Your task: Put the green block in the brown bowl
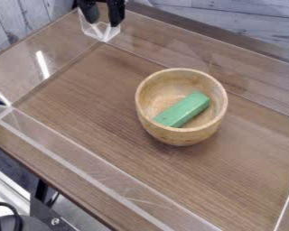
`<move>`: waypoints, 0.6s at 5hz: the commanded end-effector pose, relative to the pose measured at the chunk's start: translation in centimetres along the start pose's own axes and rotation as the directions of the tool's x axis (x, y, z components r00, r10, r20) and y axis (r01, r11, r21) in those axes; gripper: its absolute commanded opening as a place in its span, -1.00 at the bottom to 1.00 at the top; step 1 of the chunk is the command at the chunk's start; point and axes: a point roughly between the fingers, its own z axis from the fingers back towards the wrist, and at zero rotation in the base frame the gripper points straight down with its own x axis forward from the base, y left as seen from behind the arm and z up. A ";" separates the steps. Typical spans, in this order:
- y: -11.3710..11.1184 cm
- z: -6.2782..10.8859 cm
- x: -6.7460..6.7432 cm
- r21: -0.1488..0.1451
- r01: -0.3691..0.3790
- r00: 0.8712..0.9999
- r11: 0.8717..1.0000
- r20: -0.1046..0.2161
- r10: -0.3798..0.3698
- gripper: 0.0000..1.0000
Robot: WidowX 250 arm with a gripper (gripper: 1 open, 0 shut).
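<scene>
The green block (182, 111) lies slantwise inside the brown bowl (181, 133), which sits right of the table's middle. My gripper (105, 15) is at the top edge of the view, far to the upper left of the bowl. Its dark fingers stand open with nothing between them, and most of the arm is cut off by the frame.
Clear plastic walls (39, 63) fence the wooden table (87, 117) on the left, the back and the front edge. A clear corner piece (101, 32) stands just below the gripper. Dark frame parts show under the table at the lower left.
</scene>
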 end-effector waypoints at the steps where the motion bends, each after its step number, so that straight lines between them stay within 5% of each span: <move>1: 0.1 4.1 0.8 0.042 -0.005 0.994 0.999 0.112 0.000 1.00; 2: 0.5 3.5 1.2 0.043 -0.011 0.994 0.999 0.107 0.006 1.00; 3: 1.0 2.4 1.9 0.043 -0.018 0.996 0.999 0.093 0.014 -1.00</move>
